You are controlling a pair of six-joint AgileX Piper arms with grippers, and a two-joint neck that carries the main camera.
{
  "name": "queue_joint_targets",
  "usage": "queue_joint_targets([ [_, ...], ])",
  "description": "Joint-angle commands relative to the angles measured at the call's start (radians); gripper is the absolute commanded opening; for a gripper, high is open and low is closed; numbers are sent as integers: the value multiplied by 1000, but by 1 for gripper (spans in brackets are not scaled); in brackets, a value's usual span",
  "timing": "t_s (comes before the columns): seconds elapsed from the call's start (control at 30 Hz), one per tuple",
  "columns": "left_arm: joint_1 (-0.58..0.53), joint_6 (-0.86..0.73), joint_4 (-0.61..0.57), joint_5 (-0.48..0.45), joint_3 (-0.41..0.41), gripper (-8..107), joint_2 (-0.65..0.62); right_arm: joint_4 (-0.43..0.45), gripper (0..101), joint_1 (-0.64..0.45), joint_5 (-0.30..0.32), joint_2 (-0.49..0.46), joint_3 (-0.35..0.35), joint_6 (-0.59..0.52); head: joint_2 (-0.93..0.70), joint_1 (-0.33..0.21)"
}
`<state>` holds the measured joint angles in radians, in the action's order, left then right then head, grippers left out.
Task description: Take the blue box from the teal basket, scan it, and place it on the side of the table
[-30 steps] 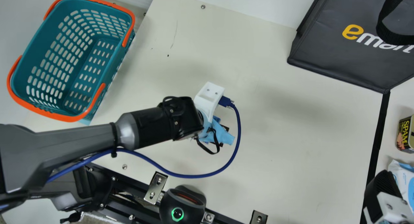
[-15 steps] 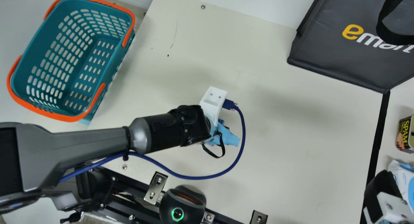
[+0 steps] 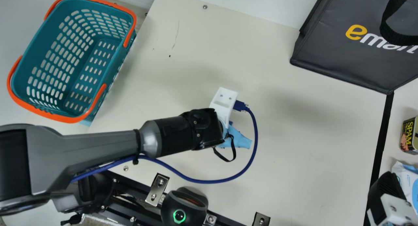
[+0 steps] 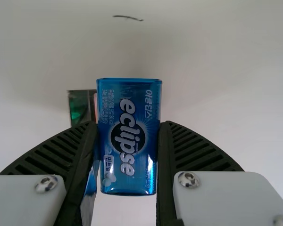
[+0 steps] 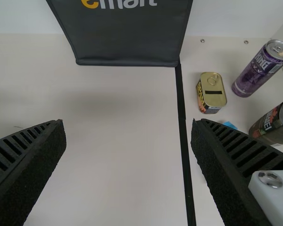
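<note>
In the main view my left gripper (image 3: pixel 239 141) is over the table's middle, its fingertips hidden beneath the wrist. The left wrist view has the blue box (image 4: pixel 128 162) upright between both ribbed fingers of my left gripper (image 4: pixel 128 126), which press on its sides. The teal basket (image 3: pixel 109 67) is at the main view's upper left, with nothing visible inside. The black scanner (image 3: pixel 184 209), with a green-lit ring, sits at the near edge. My right gripper (image 3: pixel 387 188) is at the lower right; in its wrist view the right gripper (image 5: pixel 128 123) stands open, nothing between its fingers.
A dark bag (image 3: pixel 346 53) stands at the back right. Past the black tape line (image 5: pixel 183 127) are a yellow-topped tin (image 5: pixel 212 92), a purple can (image 5: pixel 262 68), a dark can (image 5: pixel 273 125) and a white-blue packet (image 3: pixel 406 177). A glossy green piece (image 4: pixel 81 107) is behind the box.
My left arm has moved to the right and slightly toward the near edge in the main view, its cable shifting along. The right gripper and the basket have stayed still.
</note>
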<state>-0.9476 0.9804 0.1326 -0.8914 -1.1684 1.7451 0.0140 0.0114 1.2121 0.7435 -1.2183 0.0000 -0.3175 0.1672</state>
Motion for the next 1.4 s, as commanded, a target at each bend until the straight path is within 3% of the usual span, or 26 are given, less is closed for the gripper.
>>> queue_joint_targets([
  [0.0, -7, 3, -3, -13, -32, -8, 12, 0, 95, 0, 0, 0, 0, 0, -4, -29],
  [0.5, -58, 57, -38, -54, -210, -8, 132, 0, 95, 0, 1, 0, 0, 0, -4, -29],
  [0.97, -73, 111, -23, -14, -232, -8, 211, 0, 95, 0, 1, 0, 0, 0, -4, -29],
  [1.37, -78, 122, -12, -5, -233, 32, 228, 0, 95, 0, 1, 0, 0, 0, -4, -29],
])
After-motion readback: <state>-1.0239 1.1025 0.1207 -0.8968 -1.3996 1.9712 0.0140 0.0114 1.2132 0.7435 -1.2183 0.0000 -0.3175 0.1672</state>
